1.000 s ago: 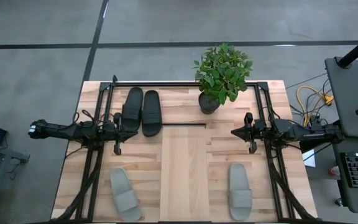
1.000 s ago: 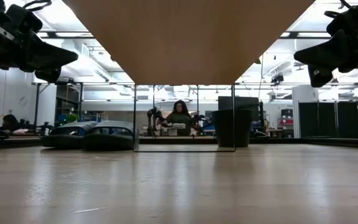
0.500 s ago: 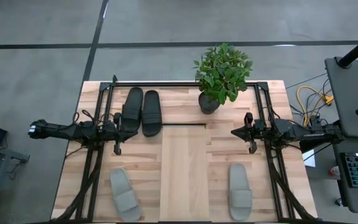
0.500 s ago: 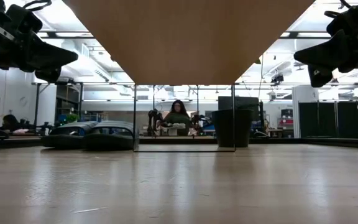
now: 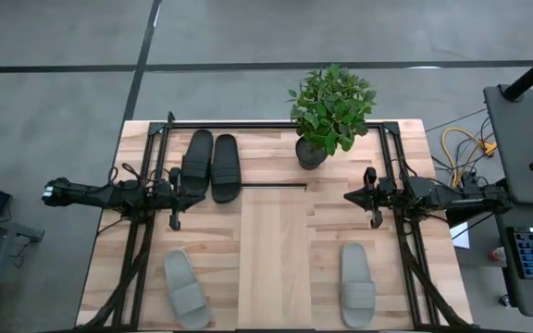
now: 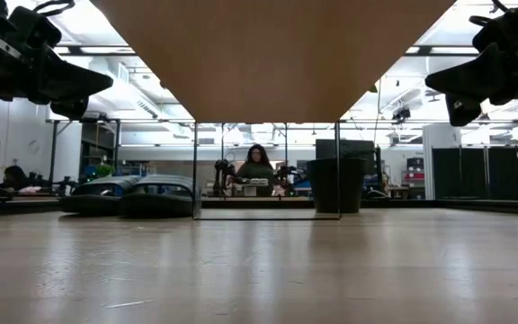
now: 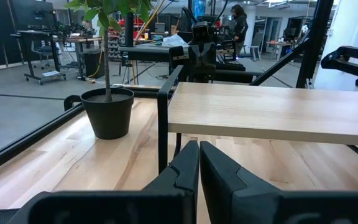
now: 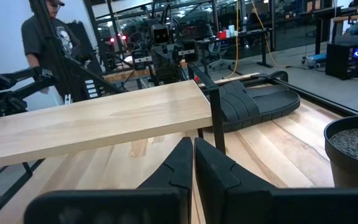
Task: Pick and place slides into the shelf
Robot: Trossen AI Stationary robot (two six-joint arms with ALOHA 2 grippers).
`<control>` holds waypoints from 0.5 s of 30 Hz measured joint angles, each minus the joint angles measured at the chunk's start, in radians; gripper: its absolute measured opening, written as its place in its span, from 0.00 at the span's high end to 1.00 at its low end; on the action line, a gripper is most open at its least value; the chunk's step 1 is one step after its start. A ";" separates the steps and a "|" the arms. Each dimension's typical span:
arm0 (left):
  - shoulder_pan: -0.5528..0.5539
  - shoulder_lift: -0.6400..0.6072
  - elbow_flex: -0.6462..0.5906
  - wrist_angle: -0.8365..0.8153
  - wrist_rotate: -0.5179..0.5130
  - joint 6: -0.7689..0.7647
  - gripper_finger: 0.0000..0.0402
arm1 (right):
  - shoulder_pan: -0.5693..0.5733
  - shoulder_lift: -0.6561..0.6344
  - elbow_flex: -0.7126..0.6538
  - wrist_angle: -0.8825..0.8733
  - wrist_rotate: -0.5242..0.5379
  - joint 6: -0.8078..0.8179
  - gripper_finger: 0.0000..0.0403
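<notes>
Here both pincers are clenched and empty. The left pincer (image 5: 175,222) hovers just beside the black slides (image 5: 211,166); the grey slides (image 5: 186,288) lie nearer the front edge of the bench (image 5: 405,148), long axes front-to-back, flanking the shelf (image 5: 274,254). The right pincer (image 5: 372,220) faces it.

The left gripper (image 5: 175,222) and right gripper (image 5: 371,220) hung with fingers together on either side of the shelf (image 5: 274,257). The black slides (image 5: 211,166) lay just beyond the left jaws; one grey slide (image 5: 186,289) and another grey slide (image 5: 357,285) lay nearer, and a potted plant (image 5: 329,109) stood beyond the right jaws.
</notes>
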 joint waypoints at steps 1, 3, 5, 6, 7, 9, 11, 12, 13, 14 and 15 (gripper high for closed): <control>0.000 0.000 0.000 0.000 0.000 0.000 1.00 | 0.000 0.000 0.000 0.000 0.000 0.000 0.98; 0.000 0.000 0.000 0.000 0.000 0.000 1.00 | 0.000 0.000 0.000 0.001 0.000 0.000 0.98; 0.000 0.000 0.000 0.000 0.000 0.000 1.00 | 0.000 0.000 0.000 0.003 0.000 0.034 0.98; 0.000 0.000 0.000 0.000 0.000 0.000 1.00 | 0.000 0.000 0.000 0.007 0.001 0.063 0.98; 0.000 0.000 0.000 0.000 0.000 0.000 1.00 | 0.000 0.000 0.000 0.009 0.005 0.089 0.98; 0.000 0.000 0.000 0.000 0.000 0.000 1.00 | 0.000 0.000 0.000 0.009 0.017 0.139 0.98; 0.000 0.000 0.000 0.000 0.000 0.000 1.00 | 0.000 0.000 0.000 0.015 0.017 0.179 0.98; 0.000 0.000 0.000 0.000 0.000 0.000 1.00 | 0.000 0.000 0.000 0.015 0.017 0.209 0.98; 0.000 0.000 0.000 0.000 0.000 0.000 1.00 | 0.000 0.000 0.000 0.015 0.017 0.242 0.98; 0.000 0.000 0.000 0.000 0.000 0.000 1.00 | 0.000 0.000 0.000 0.015 0.017 0.276 0.98; 0.000 0.000 0.000 0.000 0.000 0.000 1.00 | 0.000 0.000 0.000 0.015 0.017 0.309 0.98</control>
